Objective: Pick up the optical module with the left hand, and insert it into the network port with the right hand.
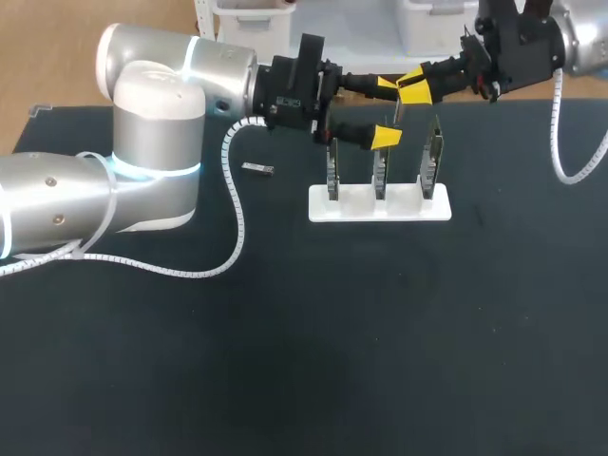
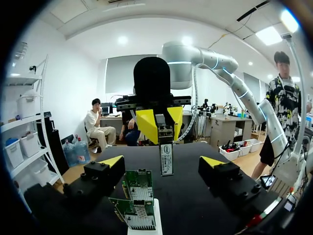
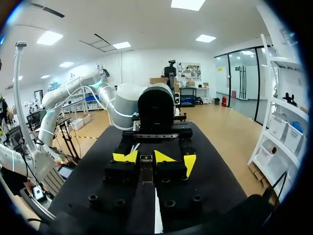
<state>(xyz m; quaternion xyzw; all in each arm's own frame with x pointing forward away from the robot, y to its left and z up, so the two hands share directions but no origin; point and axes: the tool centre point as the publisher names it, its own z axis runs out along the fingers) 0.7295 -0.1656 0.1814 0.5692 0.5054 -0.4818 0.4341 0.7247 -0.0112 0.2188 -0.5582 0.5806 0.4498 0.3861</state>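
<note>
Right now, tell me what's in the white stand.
Three cards stand upright in the stand; a finger of the left gripper hides the middle card's top.

left arm (image 1: 152, 133): silver-white shells, glowing joint ring | white coiled cable (image 1: 236, 204) | left claw (image 1: 388, 112), right claw (image 1: 414, 85): black, yellow tips

left jaws wide, right jaws tight

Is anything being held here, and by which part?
The right gripper holds the optical module by its upper end, the rest hanging below its fingers. The left gripper is open, holding nothing.
</note>
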